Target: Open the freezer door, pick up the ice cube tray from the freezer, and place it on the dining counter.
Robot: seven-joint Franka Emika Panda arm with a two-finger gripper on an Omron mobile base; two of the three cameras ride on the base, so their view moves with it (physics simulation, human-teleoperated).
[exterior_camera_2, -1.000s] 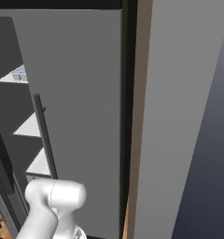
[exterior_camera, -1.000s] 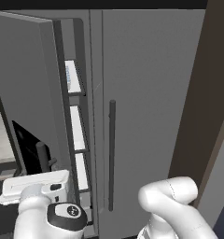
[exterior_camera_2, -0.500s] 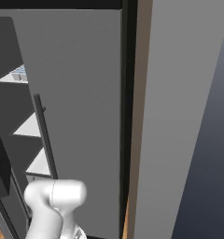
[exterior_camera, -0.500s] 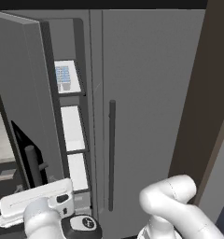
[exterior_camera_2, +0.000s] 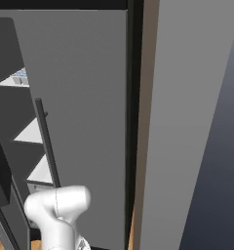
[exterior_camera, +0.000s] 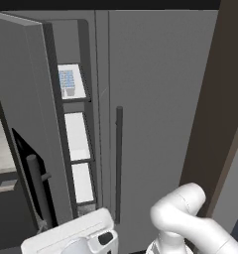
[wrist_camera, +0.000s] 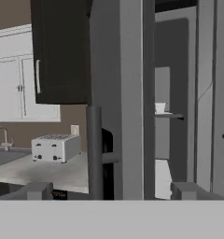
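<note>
Left base view: ice cube tray (exterior_camera: 67, 82) on the open freezer (exterior_camera: 76, 144)'s top shelf; pincer (wrist_camera: 111, 190) spread, empty.

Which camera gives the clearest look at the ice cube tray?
The left base view: the ice cube tray lies on the top freezer shelf, its blue cells plain. The right base view catches only its corner; the hand view shows its pale edge.
</note>
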